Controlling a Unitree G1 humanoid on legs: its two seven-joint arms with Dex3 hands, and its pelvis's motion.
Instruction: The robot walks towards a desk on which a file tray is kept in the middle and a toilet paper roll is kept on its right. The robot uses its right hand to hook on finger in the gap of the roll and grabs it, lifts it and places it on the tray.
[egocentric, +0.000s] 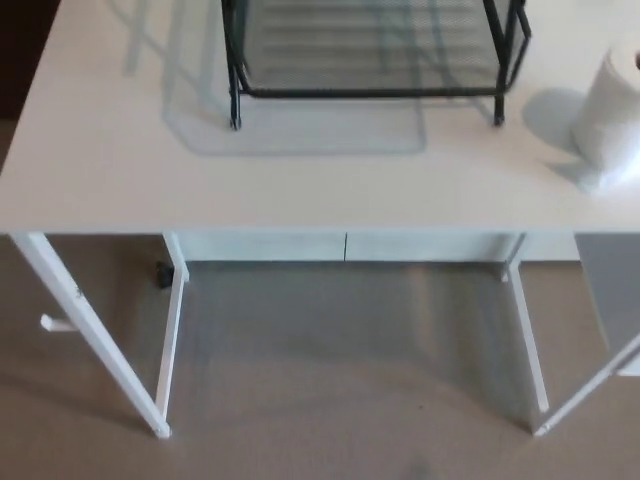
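A black wire file tray (370, 92) stands at the middle of the white desk (120, 160), cut off by the top edge of the head view. A white toilet paper roll (612, 115) stands upright at the desk's right end, partly cut off by the picture's right edge, with a loose sheet trailing at its foot. Neither of my hands shows anywhere in the picture.
The desk's thin white legs (95, 340) slant down to a grey-brown carpet (330, 400). A low white cabinet front (345, 246) runs behind the desk, under its top. A grey panel (612, 290) hangs at the right.
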